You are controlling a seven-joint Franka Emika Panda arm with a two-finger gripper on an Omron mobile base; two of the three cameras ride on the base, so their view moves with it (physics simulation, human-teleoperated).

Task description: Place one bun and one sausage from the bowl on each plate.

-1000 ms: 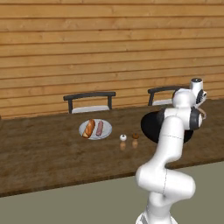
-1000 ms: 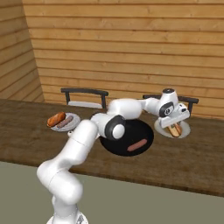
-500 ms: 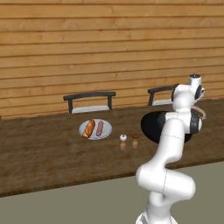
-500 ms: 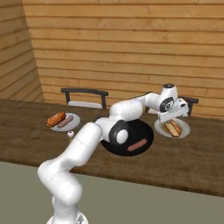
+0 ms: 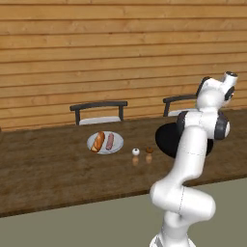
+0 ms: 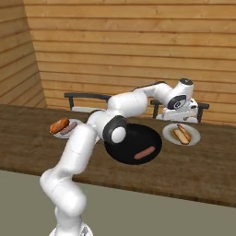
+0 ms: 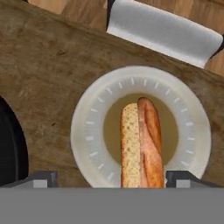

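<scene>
Pincer spread wide and empty above the plate with only a bun.

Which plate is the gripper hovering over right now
The right plate, beside the black bowl. The open gripper hangs above it, and the hand view looks straight down on its bun. The other plate sits far to the left.

Arm: glossy white rounded links
Joints: dark grey rings (like cuffs)
Fingers: small dark tips
</scene>
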